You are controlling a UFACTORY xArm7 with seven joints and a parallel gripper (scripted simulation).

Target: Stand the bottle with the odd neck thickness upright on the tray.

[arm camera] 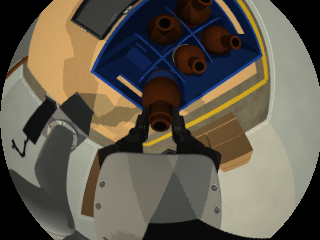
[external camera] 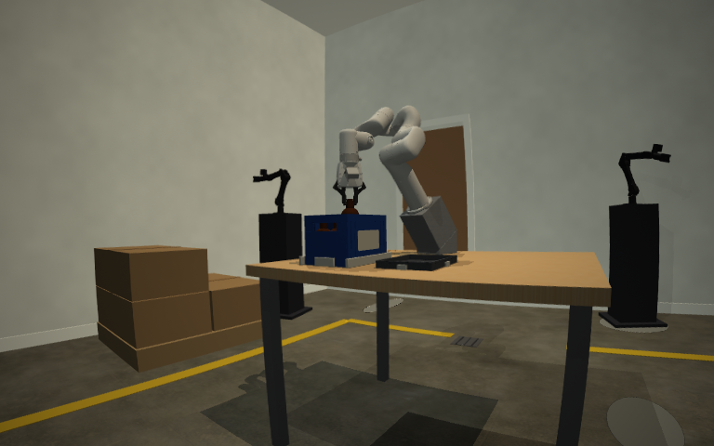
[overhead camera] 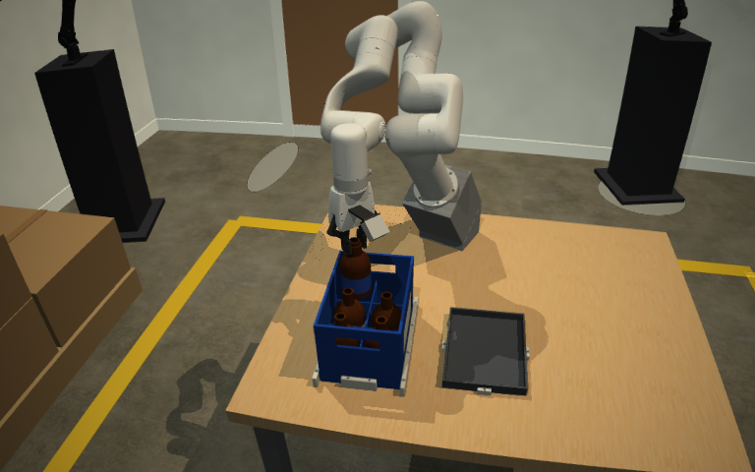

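A blue crate (overhead camera: 367,323) stands on the wooden table, left of a dark empty tray (overhead camera: 485,350). Several brown bottles stand in the crate. My gripper (overhead camera: 349,236) is shut on the neck of the brown bottle (overhead camera: 354,267) at the crate's far left cell. That bottle stands higher than the others, its shoulder above the crate rim and its blue label showing. In the wrist view the fingers clamp the bottle's neck (arm camera: 160,103), with the crate (arm camera: 183,40) and the tray (arm camera: 114,0) beyond. In the exterior view the gripper (external camera: 349,197) sits just above the crate (external camera: 344,239).
The arm's grey base (overhead camera: 445,208) stands at the table's far edge behind the crate. Grey brackets (overhead camera: 359,383) hold the crate in place. Cardboard boxes (overhead camera: 49,289) sit on the floor to the left. Black pedestals (overhead camera: 91,139) stand around the room.
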